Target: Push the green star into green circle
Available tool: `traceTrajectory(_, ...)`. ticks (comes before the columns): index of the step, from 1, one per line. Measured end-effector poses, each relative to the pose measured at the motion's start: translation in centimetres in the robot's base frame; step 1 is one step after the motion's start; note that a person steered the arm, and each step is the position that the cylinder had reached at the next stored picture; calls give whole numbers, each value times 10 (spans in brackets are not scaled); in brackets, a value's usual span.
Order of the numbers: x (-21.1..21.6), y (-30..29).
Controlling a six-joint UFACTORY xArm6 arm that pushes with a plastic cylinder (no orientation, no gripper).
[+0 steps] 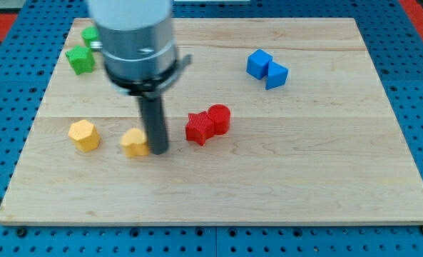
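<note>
The green star [79,59] lies near the board's top left corner. The green circle [90,36] sits just above and to its right, partly hidden behind the arm's grey body [133,43]. The two green blocks look close together, perhaps touching. My tip [158,151] rests on the board well below them, right beside the right edge of a small yellow block [135,142].
A yellow hexagon block [83,135] lies left of the small yellow block. A red star [198,128] and a red cylinder [219,118] touch at the board's middle. Two blue blocks [266,69] sit at the upper right. The wooden board [304,178] rests on a blue pegboard.
</note>
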State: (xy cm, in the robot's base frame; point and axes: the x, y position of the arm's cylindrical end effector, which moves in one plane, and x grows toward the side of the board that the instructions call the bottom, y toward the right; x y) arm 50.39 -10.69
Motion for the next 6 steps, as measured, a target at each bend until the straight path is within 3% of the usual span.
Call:
traceTrajectory(1,-8,-44)
traceTrajectory(2,-54,-29)
traceTrajectory(3,-104,-107)
traceTrajectory(5,-168,-155)
traceTrajectory(6,-178,-124)
